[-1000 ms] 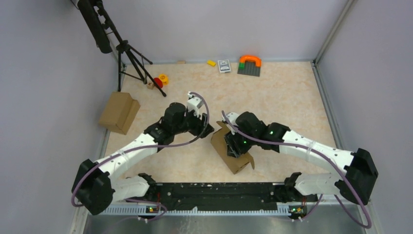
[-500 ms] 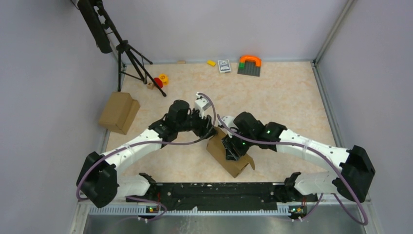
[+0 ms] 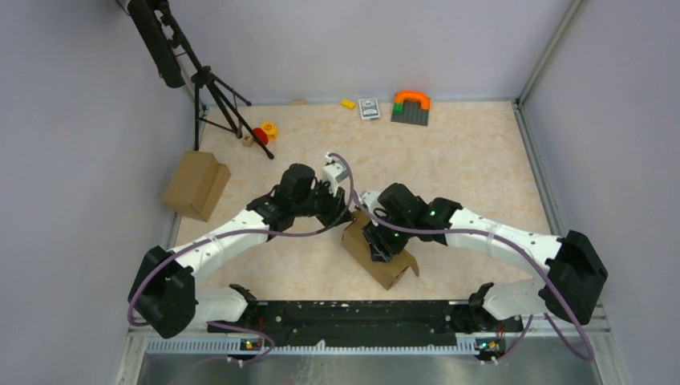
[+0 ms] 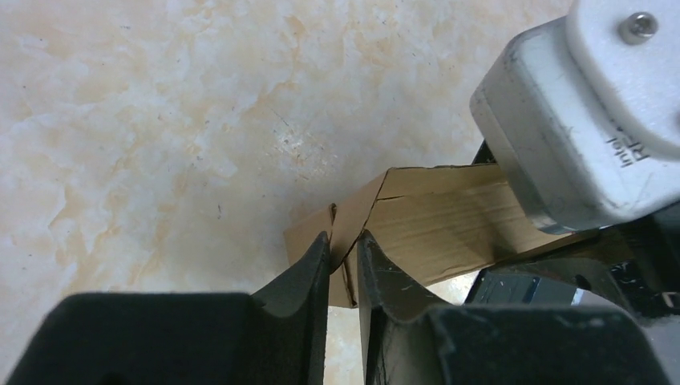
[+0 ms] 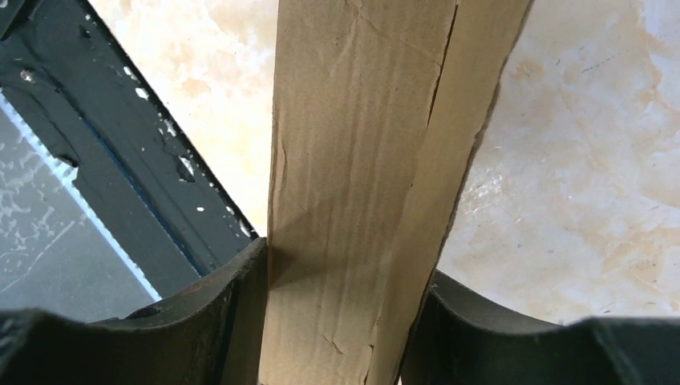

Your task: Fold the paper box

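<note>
The paper box (image 3: 386, 265) is a small brown cardboard carton, partly folded, in the middle of the table near the front. My right gripper (image 3: 380, 241) comes from the right and is shut across it. In the right wrist view the box (image 5: 361, 160) fills the gap between both fingers (image 5: 232, 313) of the gripper (image 5: 341, 277). My left gripper (image 3: 345, 215) is at the box's far left corner. In the left wrist view the gripper (image 4: 343, 245) pinches a thin flap of the box (image 4: 433, 216) between its fingertips (image 4: 309, 269).
A bulkier brown carton (image 3: 195, 185) lies at the left edge. A black tripod (image 3: 212, 88) stands at the back left with small red and yellow toys (image 3: 265, 131). An orange arch on a grey plate (image 3: 410, 107), a card box (image 3: 369, 108) and a yellow block (image 3: 348, 103) line the back wall.
My left gripper has moved right to the box's corner and now pinches its flap. My right gripper has kept the box in about the same place.
</note>
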`<state>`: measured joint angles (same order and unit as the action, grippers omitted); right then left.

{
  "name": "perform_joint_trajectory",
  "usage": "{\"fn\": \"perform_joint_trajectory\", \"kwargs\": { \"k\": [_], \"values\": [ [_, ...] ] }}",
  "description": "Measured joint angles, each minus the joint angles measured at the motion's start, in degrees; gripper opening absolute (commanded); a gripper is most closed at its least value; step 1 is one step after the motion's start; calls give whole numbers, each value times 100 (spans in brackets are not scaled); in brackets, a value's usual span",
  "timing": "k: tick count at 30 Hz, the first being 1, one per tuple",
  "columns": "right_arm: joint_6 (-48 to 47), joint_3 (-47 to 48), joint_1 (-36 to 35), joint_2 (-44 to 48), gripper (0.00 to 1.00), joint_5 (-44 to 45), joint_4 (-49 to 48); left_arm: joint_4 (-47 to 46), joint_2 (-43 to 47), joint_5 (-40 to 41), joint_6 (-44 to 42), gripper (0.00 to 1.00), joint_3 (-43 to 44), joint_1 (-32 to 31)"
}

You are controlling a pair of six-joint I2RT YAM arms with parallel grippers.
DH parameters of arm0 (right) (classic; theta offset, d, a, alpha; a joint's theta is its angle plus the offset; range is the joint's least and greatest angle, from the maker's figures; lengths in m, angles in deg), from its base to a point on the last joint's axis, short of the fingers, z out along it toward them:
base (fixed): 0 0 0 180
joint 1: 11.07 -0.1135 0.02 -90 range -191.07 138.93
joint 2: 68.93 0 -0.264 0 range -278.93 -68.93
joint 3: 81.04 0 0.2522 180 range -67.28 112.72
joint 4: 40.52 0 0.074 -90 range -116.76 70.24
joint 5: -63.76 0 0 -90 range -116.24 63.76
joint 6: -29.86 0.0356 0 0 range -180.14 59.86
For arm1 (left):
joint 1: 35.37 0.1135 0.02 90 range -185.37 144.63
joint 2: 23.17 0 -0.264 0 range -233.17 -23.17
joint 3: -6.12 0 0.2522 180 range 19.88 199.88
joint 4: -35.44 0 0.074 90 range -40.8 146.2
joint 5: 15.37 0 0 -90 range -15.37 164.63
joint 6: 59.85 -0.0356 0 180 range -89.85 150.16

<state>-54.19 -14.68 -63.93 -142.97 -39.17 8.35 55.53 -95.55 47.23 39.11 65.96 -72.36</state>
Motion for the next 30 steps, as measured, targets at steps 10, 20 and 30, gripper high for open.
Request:
{"fn": "perform_joint_trajectory", "kwargs": {
  "k": [10,20,30],
  "values": [
    [-146,83,-2,-297,51,101,15,247,0,415,66,17,42,-271],
    [-179,83,-2,-378,51,85,17,538,-111,957,192,10,221,-466],
    [-168,83,0,-407,51,90,55,619,-374,1172,334,5,356,-601]
  ]
}}
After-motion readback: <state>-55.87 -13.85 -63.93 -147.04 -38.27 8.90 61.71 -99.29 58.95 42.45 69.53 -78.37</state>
